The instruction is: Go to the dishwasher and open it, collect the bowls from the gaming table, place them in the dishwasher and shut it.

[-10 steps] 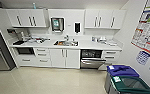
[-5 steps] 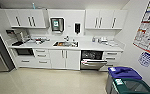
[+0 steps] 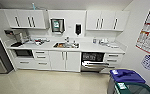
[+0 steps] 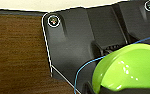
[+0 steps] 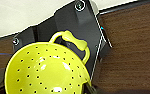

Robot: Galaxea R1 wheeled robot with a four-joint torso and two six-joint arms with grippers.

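Both sets of jaws sit out of sight at the edges of the wrist views, so I cannot tell how far either is open: a glossy green bowl (image 4: 126,71) sits close against the left wrist, a yellow perforated bowl (image 5: 44,70) with a loop handle against the right. Across the pale floor (image 3: 48,83), the dishwasher (image 3: 94,62) stands ajar under the white counter (image 3: 91,47), right of the sink (image 3: 66,45), with a blue-lidded bin (image 3: 126,76) nearby.
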